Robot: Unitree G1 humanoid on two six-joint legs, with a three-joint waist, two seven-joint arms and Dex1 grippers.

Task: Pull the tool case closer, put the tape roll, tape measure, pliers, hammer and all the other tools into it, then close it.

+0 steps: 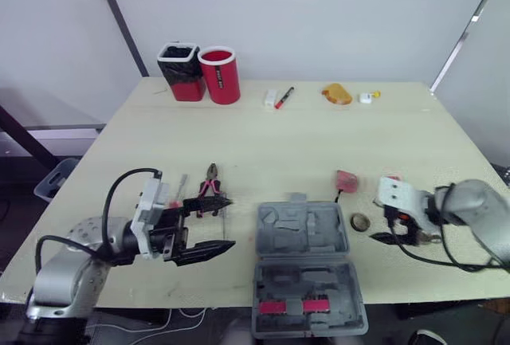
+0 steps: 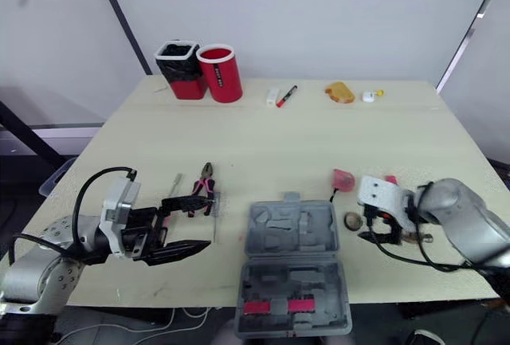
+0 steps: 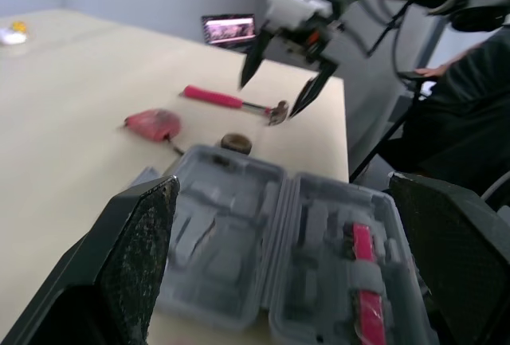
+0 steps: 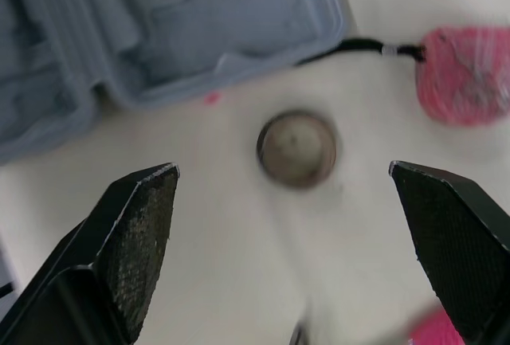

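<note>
Pale tabletop [image 1: 319, 138], moulded grey case [image 1: 303, 229] (open)

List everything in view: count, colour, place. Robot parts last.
table: 1, beige, under everything
tool case: 1, grey, open, front centre
tape roll: 1, brown, just right of the case
tape measure: 1, pink-red, behind the roll
pliers: 1, red handles, left of the case
hammer: 1, pink handle, by the right gripper
cup: 1, red, far left
bin: 1, black and red, beside the cup
marker: 1, red and black, far centre
orange item: 1, far edge
left gripper: jaws open, near the pliers
right gripper: jaws open, over the tape roll
</note>
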